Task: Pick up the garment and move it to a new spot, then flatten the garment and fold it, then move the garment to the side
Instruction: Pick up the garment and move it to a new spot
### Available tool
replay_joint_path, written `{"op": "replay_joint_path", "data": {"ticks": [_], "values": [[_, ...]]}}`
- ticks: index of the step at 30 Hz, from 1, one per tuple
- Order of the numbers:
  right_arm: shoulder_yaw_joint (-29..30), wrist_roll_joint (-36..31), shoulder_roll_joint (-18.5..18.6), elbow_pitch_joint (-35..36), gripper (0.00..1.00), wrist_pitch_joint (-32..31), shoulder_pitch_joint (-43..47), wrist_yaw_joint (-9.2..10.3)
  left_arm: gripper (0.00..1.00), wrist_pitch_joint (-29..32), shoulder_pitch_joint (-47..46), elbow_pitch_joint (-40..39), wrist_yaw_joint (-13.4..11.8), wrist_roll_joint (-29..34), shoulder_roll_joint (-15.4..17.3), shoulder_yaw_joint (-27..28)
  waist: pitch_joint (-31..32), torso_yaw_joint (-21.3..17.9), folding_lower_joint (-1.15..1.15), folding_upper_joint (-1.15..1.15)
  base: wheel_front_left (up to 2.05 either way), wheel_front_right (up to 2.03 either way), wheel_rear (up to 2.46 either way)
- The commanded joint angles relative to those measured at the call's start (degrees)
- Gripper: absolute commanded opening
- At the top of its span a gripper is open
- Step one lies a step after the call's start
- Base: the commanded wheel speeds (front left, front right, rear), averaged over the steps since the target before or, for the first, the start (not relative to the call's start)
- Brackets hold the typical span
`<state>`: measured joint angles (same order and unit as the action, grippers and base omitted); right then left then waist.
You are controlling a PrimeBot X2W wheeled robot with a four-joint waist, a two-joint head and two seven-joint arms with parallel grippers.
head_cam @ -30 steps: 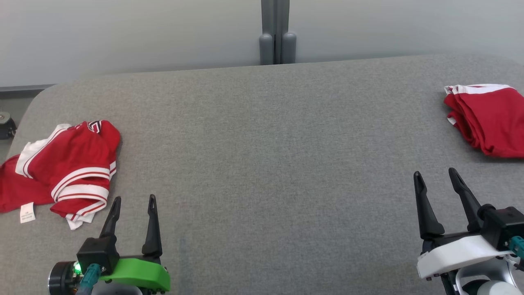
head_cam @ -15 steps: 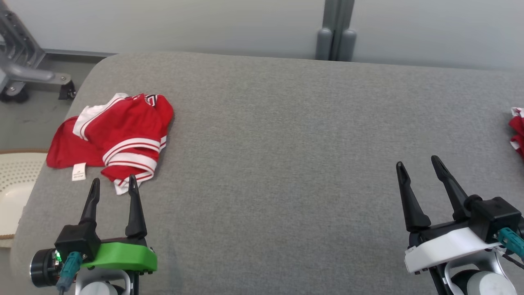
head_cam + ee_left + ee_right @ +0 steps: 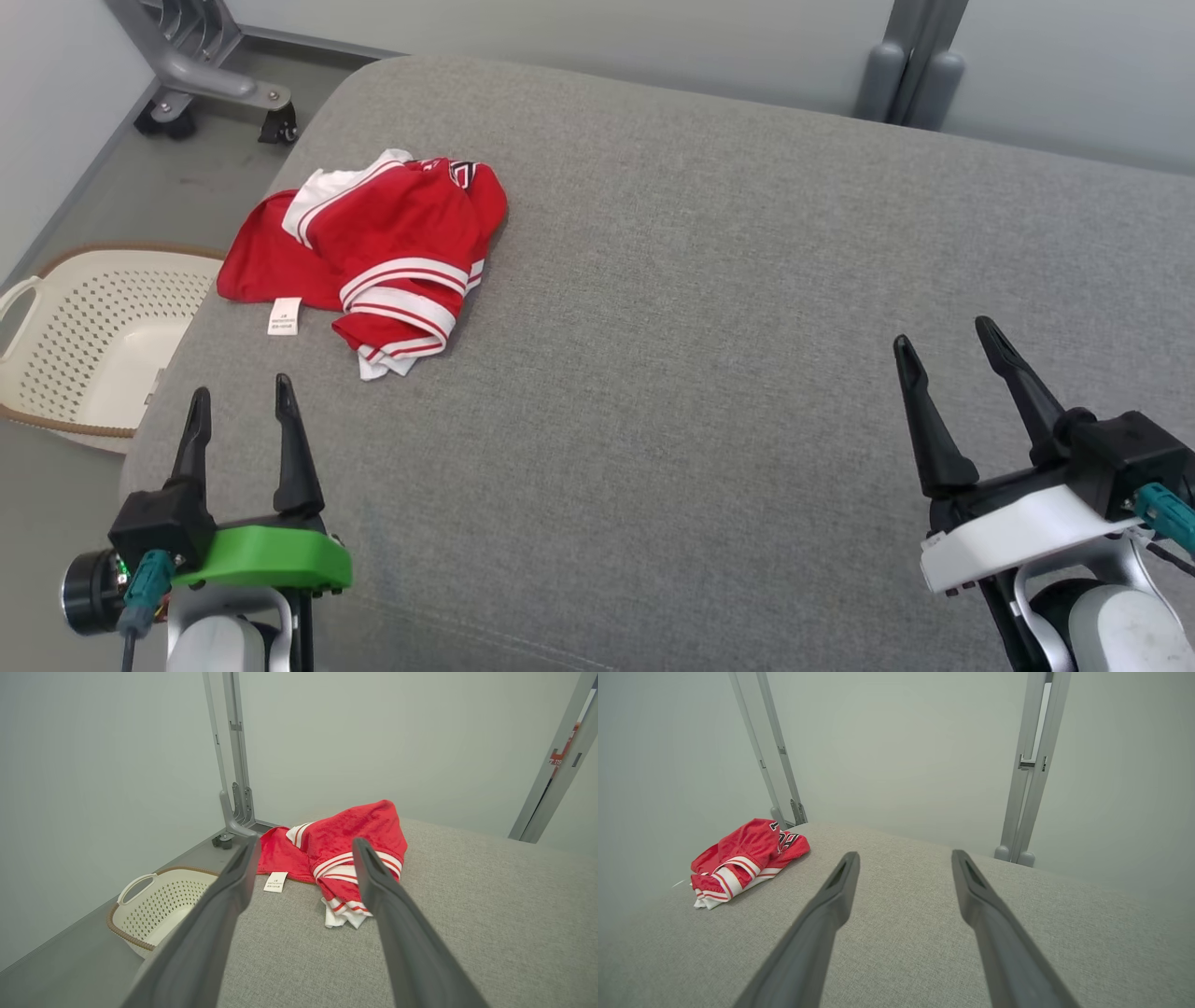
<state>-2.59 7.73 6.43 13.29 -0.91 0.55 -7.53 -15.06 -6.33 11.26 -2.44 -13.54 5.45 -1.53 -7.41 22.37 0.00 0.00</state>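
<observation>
Crumpled red garment (image 3: 373, 247), white-striped trim, label (image 3: 283, 315) out, heaped at 10 o'clock near worktop (image 3: 700, 327) edge.

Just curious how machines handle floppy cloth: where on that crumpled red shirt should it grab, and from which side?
Probably the bunched striped fold of the red garment, from the near side with the open left tool. That fold is heaped thick and juts toward the tool; the part by the white tag lies flat and thin.

My left jaws and right jaws stand open above the grey worktop (image 3: 700, 327), the crumpled red garment (image 3: 373, 252) lying just ahead of the left, a basket (image 3: 65, 317) on the floor (image 3: 187, 177) beside it.
</observation>
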Motion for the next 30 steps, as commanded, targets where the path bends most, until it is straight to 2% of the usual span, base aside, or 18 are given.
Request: {"op": "replay_joint_path", "data": {"ticks": [1,8,15,22,23,24,25,27,30], "values": [[0.0,0.1,0.6,0.5,1.00,-0.4,-1.1,0.09,1.00,-0.1,-2.3,0.6,0.6,-0.1,-0.5,0.2,-3.0,-0.4,0.00,0.00,0.00,0.00,0.00],[0.2,-0.4,2.1,2.4,1.00,-1.8,-4.4,0.09,1.00,-0.1,-12.2,9.2,2.1,-1.3,-1.7,-0.4,-10.6,-3.7,0.00,0.00,0.00,0.00,0.00],[-0.1,-0.3,3.1,2.6,1.00,-2.1,-7.5,0.09,1.00,-0.1,-24.0,28.1,4.7,-1.6,-0.9,-0.8,-16.8,-7.5,0.00,0.00,0.00,0.00,0.00],[-0.2,0.5,2.5,1.1,1.00,-0.7,-8.8,0.09,1.00,-0.1,-31.1,43.7,6.8,-5.1,0.6,2.7,-18.4,-10.7,0.00,0.00,0.00,0.00,0.00],[-0.2,0.6,2.5,0.9,1.00,-0.4,-8.8,0.09,0.60,0.0,-31.6,45.0,7.1,-5.4,0.9,2.9,-18.4,-10.9,0.00,0.00,0.00,0.00,0.00],[-0.2,0.4,2.5,0.6,1.00,-0.1,-8.9,0.09,0.25,0.1,-31.9,46.5,7.4,-6.0,1.3,3.3,-18.3,-11.2,0.00,0.00,0.00,0.00,0.00],[-0.3,0.4,2.2,0.3,1.00,0.1,-8.8,0.09,0.00,0.1,-32.0,47.9,7.5,-6.2,1.5,3.6,-18.1,-11.4,0.00,0.00,0.00,0.00,0.00],[-0.5,0.2,2.1,-0.2,1.00,0.7,-8.9,0.09,0.00,0.2,-32.1,50.0,7.2,-6.2,2.3,4.1,-17.5,-11.8,0.00,0.00,0.00,0.00,0.00],[-0.6,0.2,1.7,-0.8,1.00,1.5,-8.9,0.09,0.00,0.2,-31.5,48.5,6.4,-5.8,3.6,5.2,-16.4,-12.4,0.00,0.00,0.00,0.00,0.00]]}}
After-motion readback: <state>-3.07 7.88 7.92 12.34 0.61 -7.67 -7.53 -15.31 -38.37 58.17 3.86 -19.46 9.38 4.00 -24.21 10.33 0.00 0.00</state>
